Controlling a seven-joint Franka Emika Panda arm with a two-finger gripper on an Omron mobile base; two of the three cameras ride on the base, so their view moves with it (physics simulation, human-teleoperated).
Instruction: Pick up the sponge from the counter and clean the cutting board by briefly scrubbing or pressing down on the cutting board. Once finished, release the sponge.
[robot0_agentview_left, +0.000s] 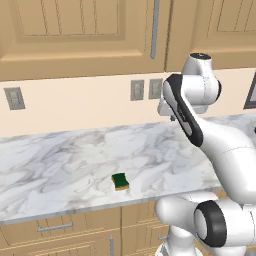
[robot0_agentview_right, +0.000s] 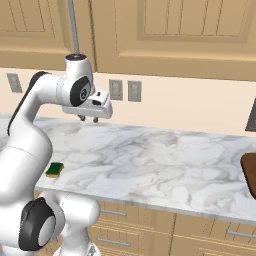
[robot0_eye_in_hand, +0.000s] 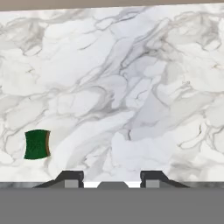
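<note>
While the white arm (robot0_agentview_left: 220, 150) rose from its base in the simulated kitchen, the marble counter (robot0_agentview_left: 60, 165) stretched wide beneath pale wooden cupboards (robot0_agentview_left: 75, 35) and a cream wall carrying grey outlets (robot0_agentview_right: 125, 90). Over that counter, high above the stone, hung the gripper (robot0_agentview_right: 88, 119), its two short fingers apart and holding nothing; seen from the hand camera, the dark tips (robot0_eye_in_hand: 72, 177) stood well separated at six o'clock with bare marble between them. At three o'clock in the right base picture, the dark brown cutting board (robot0_agentview_right: 249, 175) showed only its rounded end, lying flat on the counter near the front edge. Smallest of all, the sponge (robot0_agentview_left: 120, 181) lay green side up close to the counter's front edge, untouched and well apart from the gripper and the board; from the hand camera it sat at about eight o'clock (robot0_eye_in_hand: 36, 144).
</note>
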